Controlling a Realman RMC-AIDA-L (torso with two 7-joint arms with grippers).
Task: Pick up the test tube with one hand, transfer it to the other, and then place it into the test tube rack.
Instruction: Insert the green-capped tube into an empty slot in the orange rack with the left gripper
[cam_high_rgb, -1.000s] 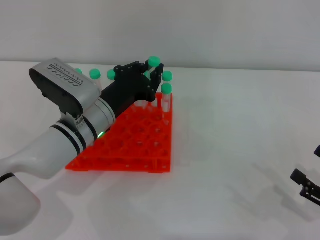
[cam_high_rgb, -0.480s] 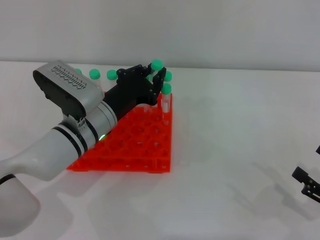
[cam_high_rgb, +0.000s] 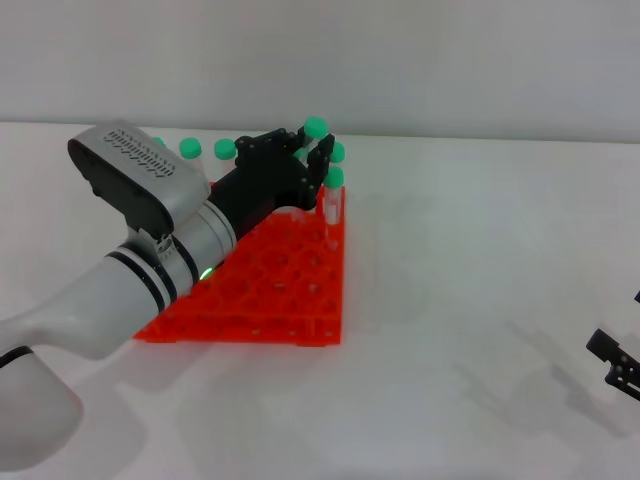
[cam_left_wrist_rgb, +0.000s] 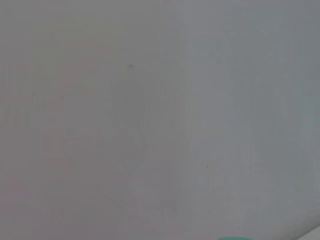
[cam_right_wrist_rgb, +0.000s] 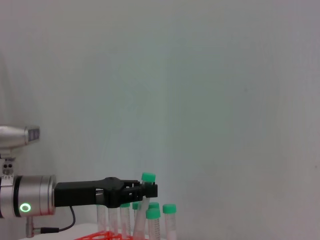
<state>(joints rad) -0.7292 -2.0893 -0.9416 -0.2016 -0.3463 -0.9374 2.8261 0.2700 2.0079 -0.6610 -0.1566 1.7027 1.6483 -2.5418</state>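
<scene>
The orange-red test tube rack (cam_high_rgb: 285, 300) stands on the white table left of centre. My left gripper (cam_high_rgb: 305, 160) reaches over the rack's far right corner and is shut on a test tube; its green cap (cam_high_rgb: 316, 126) sticks up above the fingers. In the right wrist view the same gripper (cam_right_wrist_rgb: 142, 190) holds the tube (cam_right_wrist_rgb: 148, 177) tilted, with its tip down among the standing tubes. My right gripper (cam_high_rgb: 617, 364) sits at the lower right edge of the head view, mostly out of frame.
Several other green-capped tubes stand in the rack's far row (cam_high_rgb: 190, 148) and at its right corner (cam_high_rgb: 333, 178). A pale wall runs behind the table. The left wrist view shows only grey wall and a sliver of green cap (cam_left_wrist_rgb: 235, 238).
My left gripper has shifted a little to the right with the tube, closer to the tubes at the rack's far right corner. The right gripper has barely moved.
</scene>
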